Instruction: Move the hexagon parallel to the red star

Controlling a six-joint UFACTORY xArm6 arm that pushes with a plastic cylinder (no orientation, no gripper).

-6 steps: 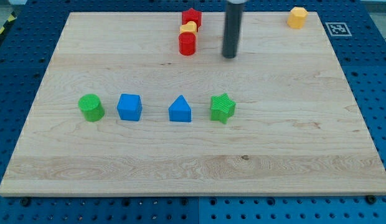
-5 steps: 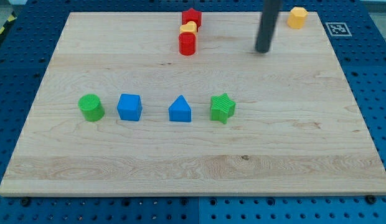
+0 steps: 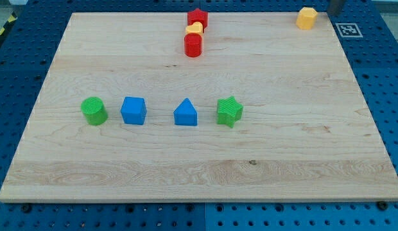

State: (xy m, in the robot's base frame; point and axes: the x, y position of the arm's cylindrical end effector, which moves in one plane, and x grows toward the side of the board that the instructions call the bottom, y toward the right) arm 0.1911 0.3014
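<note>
Since moving right, my tip [image 3: 336, 13] sits beside the yellow hexagon [image 3: 307, 18].

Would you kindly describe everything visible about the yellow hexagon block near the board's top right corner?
The yellow hexagon is a small orange-yellow block with a faceted outline and a flat top, plastic-looking, resting flat on the wooden board near the view's top right corner. No other block touches it; the red star sits far to the view's left at similar height. My tip is just to its right, at the frame's top edge, with a narrow gap between them.
</note>
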